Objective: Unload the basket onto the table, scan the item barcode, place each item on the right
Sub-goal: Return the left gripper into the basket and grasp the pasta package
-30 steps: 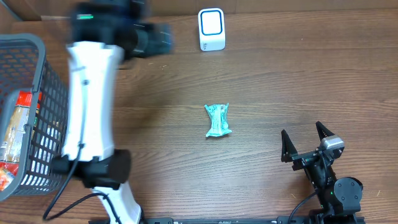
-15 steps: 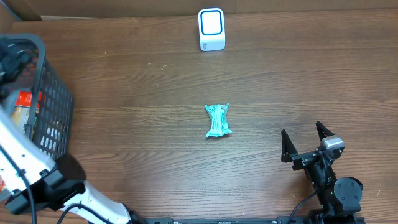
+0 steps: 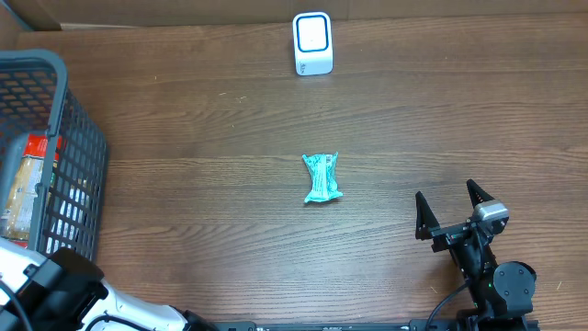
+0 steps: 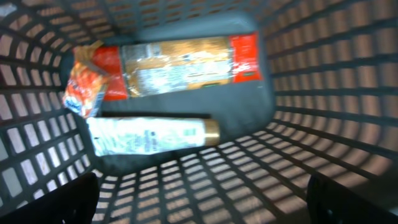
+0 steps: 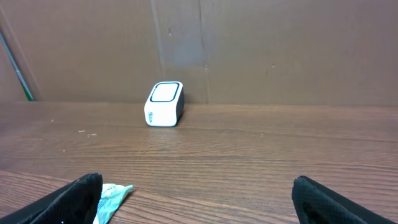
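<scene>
Teal crinkled packet [image 3: 322, 177] is lying flat mid-frame on the tabletop [image 3: 184, 138], facing the white scanner [image 3: 312, 43] at the top edge. Left end effector [image 4: 202, 199] is hanging with fingers spread inside the basket [image 3: 55, 69] at far left, over a tube [image 4: 149, 135], probably picking an item to scan. Right end effector [image 3: 447, 207], lower right, is parked agape.
</scene>
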Robot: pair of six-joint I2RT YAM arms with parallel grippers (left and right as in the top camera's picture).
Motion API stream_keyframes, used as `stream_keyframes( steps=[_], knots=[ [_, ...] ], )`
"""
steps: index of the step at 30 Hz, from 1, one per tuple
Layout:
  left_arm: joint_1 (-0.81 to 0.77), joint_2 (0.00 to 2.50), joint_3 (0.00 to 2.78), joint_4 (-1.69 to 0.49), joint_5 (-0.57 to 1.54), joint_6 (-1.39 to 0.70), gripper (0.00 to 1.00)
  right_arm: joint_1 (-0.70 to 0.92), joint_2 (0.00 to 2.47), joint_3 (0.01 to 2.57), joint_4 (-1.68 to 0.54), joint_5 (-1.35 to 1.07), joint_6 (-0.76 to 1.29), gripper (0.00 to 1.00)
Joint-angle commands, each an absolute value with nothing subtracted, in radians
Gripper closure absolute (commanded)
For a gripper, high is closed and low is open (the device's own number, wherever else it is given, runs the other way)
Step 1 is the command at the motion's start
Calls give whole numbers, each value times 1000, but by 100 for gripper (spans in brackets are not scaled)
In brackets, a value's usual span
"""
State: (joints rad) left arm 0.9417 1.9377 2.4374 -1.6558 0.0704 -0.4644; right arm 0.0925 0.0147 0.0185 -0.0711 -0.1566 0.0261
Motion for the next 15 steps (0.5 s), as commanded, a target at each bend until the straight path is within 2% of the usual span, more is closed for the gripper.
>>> stream_keyframes(
  steps=[1, 7, 15],
  knots=[
    [955, 1924, 2325, -1594, 84, -370, 4, 97, 3, 8, -67, -150, 26, 0],
    [953, 1924, 2105, -1406, 163, -74, 3, 97, 3, 8, -67, -150, 26, 0],
    [953, 1924, 1836, -1037, 125, 23, 2, 97, 3, 8, -67, -150, 26, 0]
  ],
)
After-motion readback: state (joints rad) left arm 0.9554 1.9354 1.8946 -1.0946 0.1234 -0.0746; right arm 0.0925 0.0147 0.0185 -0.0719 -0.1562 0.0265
